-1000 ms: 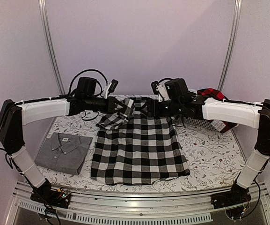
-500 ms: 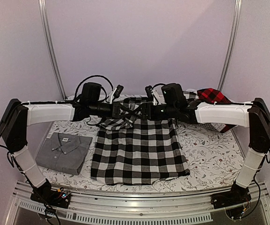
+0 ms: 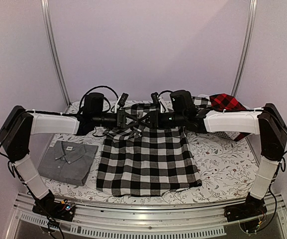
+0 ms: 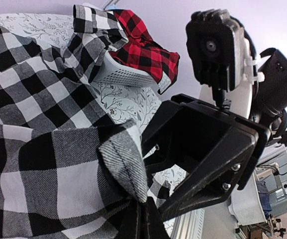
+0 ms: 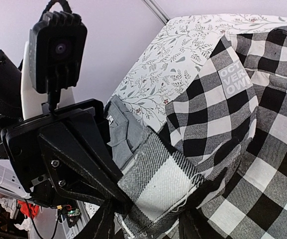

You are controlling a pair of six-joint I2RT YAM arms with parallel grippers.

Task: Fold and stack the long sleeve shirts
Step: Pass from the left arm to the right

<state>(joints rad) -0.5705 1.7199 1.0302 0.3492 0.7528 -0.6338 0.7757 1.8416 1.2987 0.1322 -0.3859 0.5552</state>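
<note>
The claws have drawn together since a second ago, meeting over the check shirt's far edge on the desk; left claw is clamped on its cloth; right claw straddles the same fold, grip I cannot tell; basket holds the red shirt; grey shirt lies folded at left.

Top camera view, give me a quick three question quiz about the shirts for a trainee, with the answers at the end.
1. True or false: the grey shirt lies folded on the left side of the table.
2. Fill in: the red-and-black check shirt is draped over a white ___.
3. Which shirt's cloth does the left gripper pinch? A grey shirt, B red-and-black check shirt, C black-and-white check shirt.
Key: 1 true; 2 basket; 3 C.
</note>
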